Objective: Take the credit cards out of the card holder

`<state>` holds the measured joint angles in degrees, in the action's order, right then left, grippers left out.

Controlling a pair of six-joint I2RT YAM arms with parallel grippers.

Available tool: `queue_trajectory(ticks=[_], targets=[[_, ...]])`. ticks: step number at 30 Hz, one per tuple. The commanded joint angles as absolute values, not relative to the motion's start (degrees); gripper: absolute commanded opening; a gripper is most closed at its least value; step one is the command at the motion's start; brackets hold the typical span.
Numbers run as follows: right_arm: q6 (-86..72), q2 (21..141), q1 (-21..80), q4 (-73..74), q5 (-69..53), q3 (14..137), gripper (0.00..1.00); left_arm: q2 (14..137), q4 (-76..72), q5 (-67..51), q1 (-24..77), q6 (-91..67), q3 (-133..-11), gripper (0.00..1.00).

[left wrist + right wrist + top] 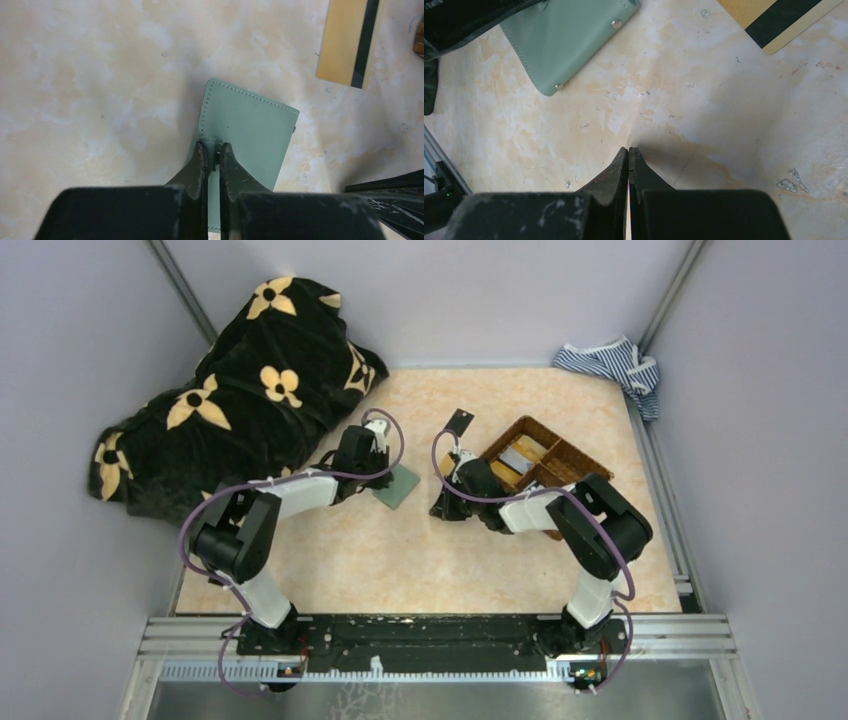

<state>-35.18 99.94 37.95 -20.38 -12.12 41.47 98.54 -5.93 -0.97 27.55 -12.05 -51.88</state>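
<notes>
Progress seems partial: pale plastic credit card [517,458] lies beside brown woven basket [566,445], two o'clock of folded sage-green leather card holder [250,130], whose six-o'clock edge left gripper [213,150] pinches; right gripper [629,152] closed, empty

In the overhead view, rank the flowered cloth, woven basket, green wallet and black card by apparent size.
1. flowered cloth
2. woven basket, partly covered
3. green wallet, partly covered
4. black card
</notes>
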Motion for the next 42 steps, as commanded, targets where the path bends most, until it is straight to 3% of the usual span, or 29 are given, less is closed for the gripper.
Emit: queue_trajectory(ticks=[1,16,23,24,25,27,30,36,42], targets=[[-33.25,99.69,37.85,-15.45,-11.73,42.05,0.0,100.24,-2.46,-6.79,29.45,-13.31,-51.2,0.0],[-29.12,92.99,38.5,-7.02,-9.55,52.34,0.0,102.03,-2.62,-9.34,35.07,-16.74,-49.44,0.0],[-28.91,98.39,38.55,-7.19,-9.27,52.66,0.0,101.76,-1.57,-8.35,35.42,-16.26,-49.92,0.0],[-29.06,98.91,38.53,-7.55,-9.31,52.38,0.0,101.59,-0.97,-7.54,35.42,-15.95,-50.23,0.05],[-29.16,99.47,38.53,-7.88,-9.26,51.95,0.0,101.34,-0.21,-6.63,35.46,-15.64,-50.62,0.24],[-29.48,100.05,38.52,-8.55,-9.44,51.39,0.0,100.58,0.17,-5.68,35.44,-15.32,-50.73,0.5],[-29.77,100.77,38.55,-9.71,-9.93,50.22,0.0,99.49,0.41,-4.67,35.55,-15.18,-50.82,0.61],[-30.88,102.25,38.51,-11.27,-10.72,48.95,0.0,98.88,4.17,-0.89,37.53,-15.58,-53.67,0.6],[-30.86,102.4,38.52,-11.25,-10.73,48.78,0.0,96.33,8.02,1.25,39.1,-21.43,-56.32,0.49]])
